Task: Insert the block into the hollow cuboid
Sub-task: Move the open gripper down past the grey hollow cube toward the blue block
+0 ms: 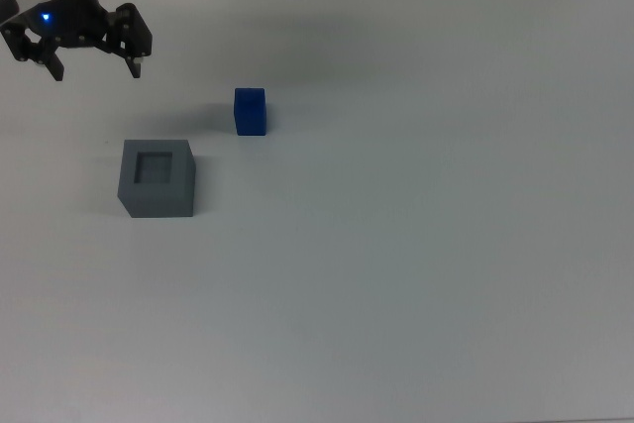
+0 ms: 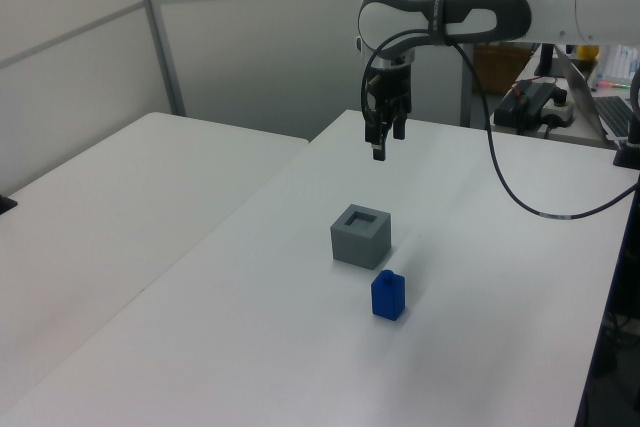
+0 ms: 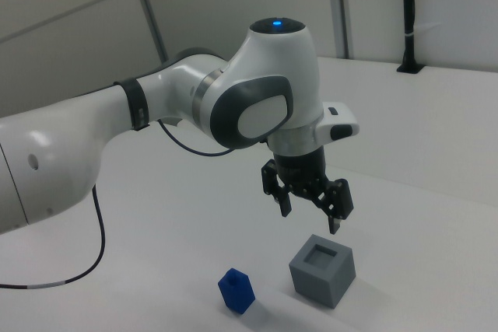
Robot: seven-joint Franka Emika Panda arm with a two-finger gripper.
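The blue block (image 1: 250, 111) stands upright on the white table, a short way from the grey hollow cuboid (image 1: 157, 177), whose square top recess shows nothing inside. In the left view the block (image 2: 388, 295) sits nearer the camera than the cuboid (image 2: 360, 235). In the right view the block (image 3: 236, 291) lies to the left of the cuboid (image 3: 323, 270). My gripper (image 1: 97, 71) hangs open and holds nothing at the top view's upper left, well above the table. It hovers higher than the cuboid, and nearer the camera than it in the right view (image 3: 310, 214).
The white table (image 1: 416, 245) stretches wide around both objects. A black cable (image 2: 520, 187) droops from the arm over the left view's right side. A second white table (image 2: 110, 197) adjoins at the left view's left. Equipment and boxes (image 2: 540, 97) stand beyond the far edge.
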